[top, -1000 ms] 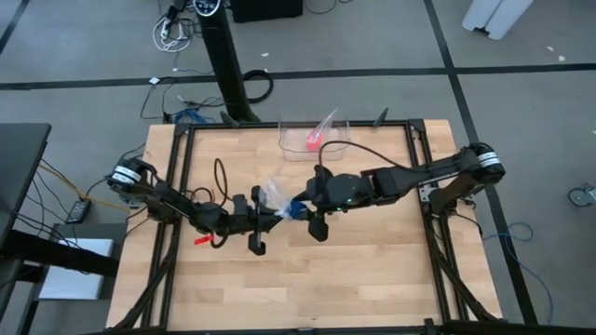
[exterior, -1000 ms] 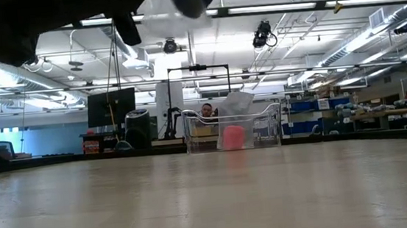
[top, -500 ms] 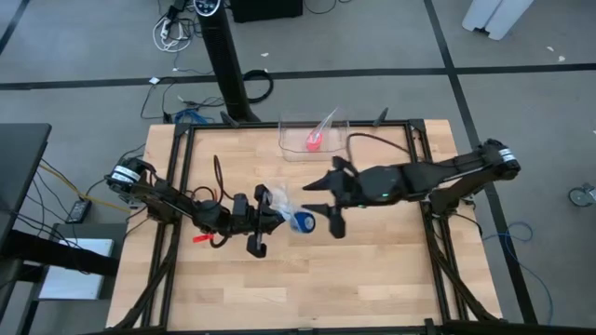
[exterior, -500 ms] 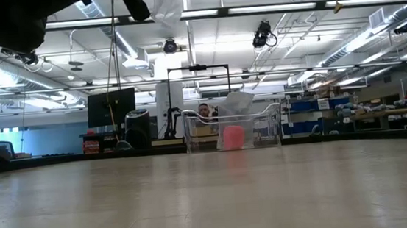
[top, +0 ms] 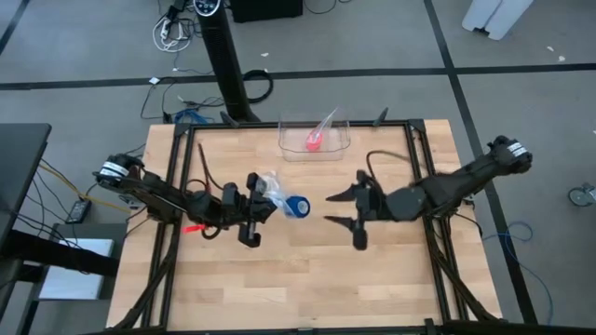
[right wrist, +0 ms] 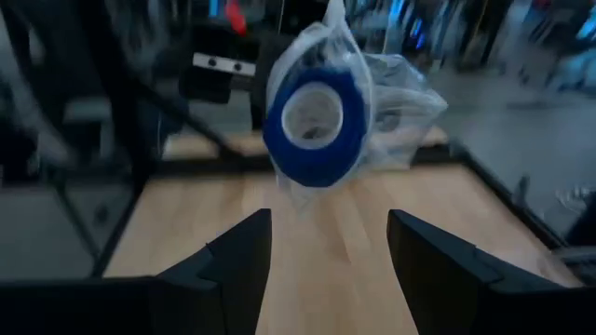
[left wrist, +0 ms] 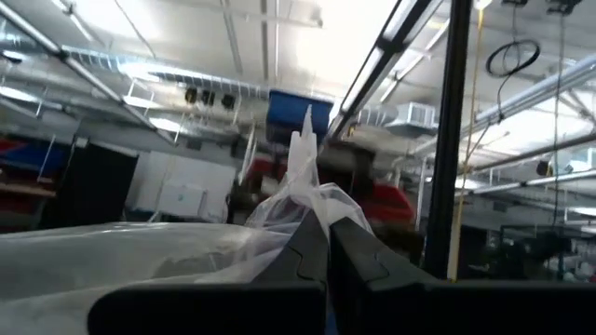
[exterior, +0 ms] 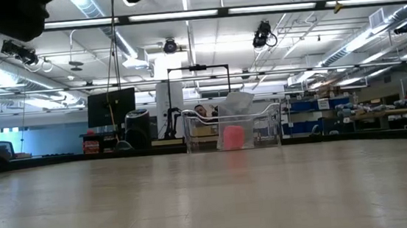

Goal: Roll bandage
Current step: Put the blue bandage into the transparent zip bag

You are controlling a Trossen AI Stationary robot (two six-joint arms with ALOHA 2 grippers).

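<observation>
High view: left end effector point(top: 258, 198) clamped on clear plastic bag point(top: 271, 189), dangling the bandage point(top: 298, 207) roll above the bench point(top: 391, 288); right end effector point(top: 342, 208) beside it, fingers apart, probably ready to receive.

Right hand point(top: 341, 208) withdrawn from bagged bandage point(top: 297, 206), now apart.

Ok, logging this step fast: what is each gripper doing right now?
Left gripper: shut on the clear plastic bag holding the blue bandage roll.
Right gripper: open, empty.
</observation>
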